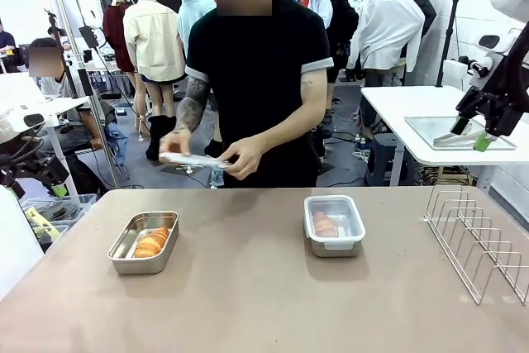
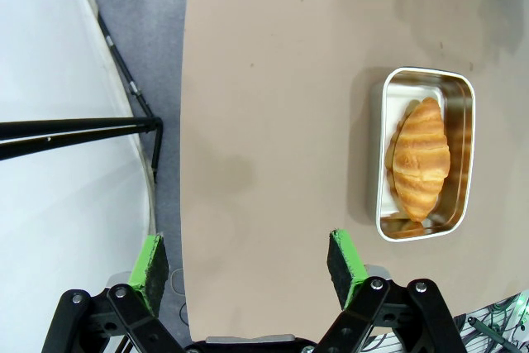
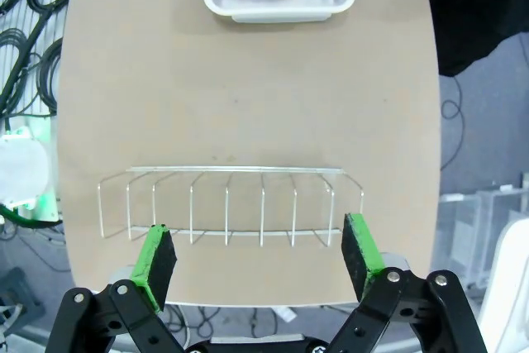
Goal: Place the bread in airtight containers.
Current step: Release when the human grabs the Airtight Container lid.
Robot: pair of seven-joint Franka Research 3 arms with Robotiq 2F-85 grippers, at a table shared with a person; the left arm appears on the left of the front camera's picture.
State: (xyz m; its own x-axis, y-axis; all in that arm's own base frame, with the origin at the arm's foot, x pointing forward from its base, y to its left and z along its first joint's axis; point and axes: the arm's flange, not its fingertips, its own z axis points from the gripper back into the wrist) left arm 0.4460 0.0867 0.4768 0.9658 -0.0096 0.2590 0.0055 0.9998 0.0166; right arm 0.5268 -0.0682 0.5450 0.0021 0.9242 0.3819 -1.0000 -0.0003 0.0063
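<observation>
Both grippers, left [image 2: 252,266] and right [image 3: 259,258], hang wide open and empty. Ahead of the left gripper, a croissant [image 2: 421,169] sits in an unlidded steel box [image 2: 383,155]. The person's hands [image 1: 234,157] hold a clear lid [image 1: 183,158]; a misaligned press could leave it unsealed.

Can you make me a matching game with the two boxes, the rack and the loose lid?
Things:
1. left box
2. right box
3. wire rack
4. loose lid

States:
A. in the person's hands
B. empty, by the table's right edge
C. lid on, croissant inside
D. open, croissant inside

Pairs: 1-D, 2-C, 3-B, 4-A
</observation>
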